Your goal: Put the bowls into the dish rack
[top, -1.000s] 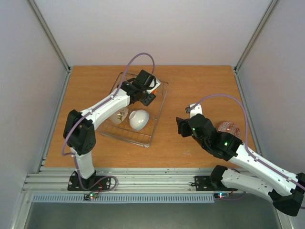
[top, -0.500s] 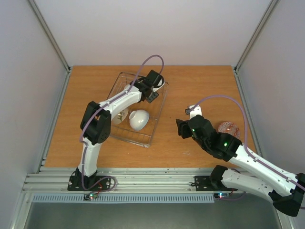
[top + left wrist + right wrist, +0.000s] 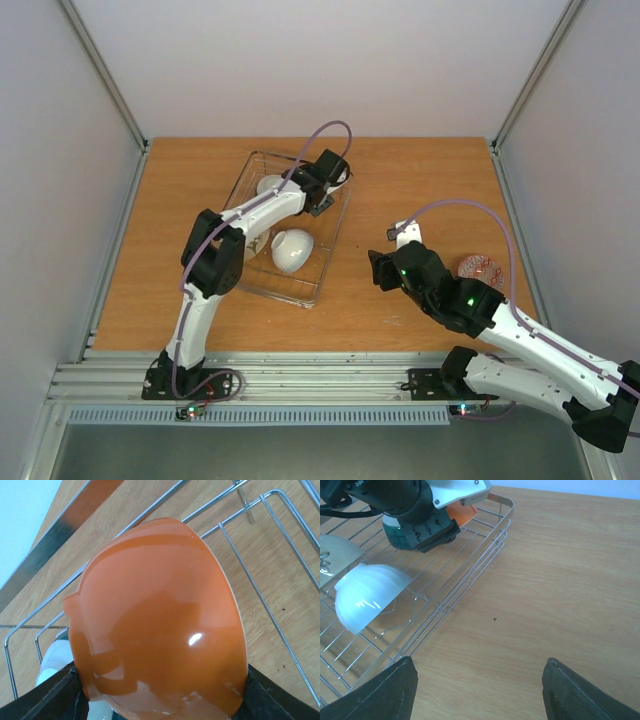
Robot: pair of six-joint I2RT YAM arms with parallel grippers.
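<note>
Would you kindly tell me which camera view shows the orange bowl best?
Left wrist: the orange bowl fills the frame, its glossy outside clear, held by the left pincer. Right wrist shows only an orange sliver behind that pincer; top external barely shows it.

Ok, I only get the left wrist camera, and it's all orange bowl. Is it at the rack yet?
Observer: Yes. The top view shows the left gripper holding the orange bowl at the far right corner of the dish rack.
Operator: Are there other bowls in there?
Observer: Yes. A white bowl sits tipped on its side near the middle of the rack.
</note>
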